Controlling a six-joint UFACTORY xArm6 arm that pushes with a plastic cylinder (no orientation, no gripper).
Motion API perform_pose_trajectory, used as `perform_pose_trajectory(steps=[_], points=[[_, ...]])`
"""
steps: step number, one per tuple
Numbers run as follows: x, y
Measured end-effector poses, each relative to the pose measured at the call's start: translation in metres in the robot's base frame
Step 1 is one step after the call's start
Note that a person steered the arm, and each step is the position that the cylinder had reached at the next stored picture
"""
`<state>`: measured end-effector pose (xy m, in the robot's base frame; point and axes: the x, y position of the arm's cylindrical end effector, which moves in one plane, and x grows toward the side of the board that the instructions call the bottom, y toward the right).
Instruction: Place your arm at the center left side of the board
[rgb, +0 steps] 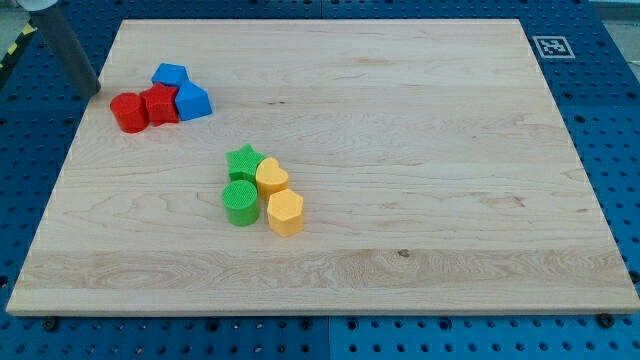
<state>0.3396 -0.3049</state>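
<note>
My rod comes down from the view's top left and my tip (93, 90) rests at the board's left edge, near its top corner. It is just left of a cluster of blocks and apart from them. The cluster holds a red cylinder (127, 113), a red block (159, 104), a blue block (170, 75) and a second blue block (192, 102). Near the board's middle sit a green star (244, 162), a green cylinder (240, 203), a yellow heart-like block (272, 177) and a yellow hexagon (285, 213), all touching.
The wooden board (430, 200) lies on a blue perforated table (620, 120). A black-and-white marker tag (551, 46) sits at the board's top right corner.
</note>
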Motion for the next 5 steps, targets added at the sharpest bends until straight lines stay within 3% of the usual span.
perform_pose_trajectory(steps=[2,5], points=[[0.001,0.0],[0.039,0.0]])
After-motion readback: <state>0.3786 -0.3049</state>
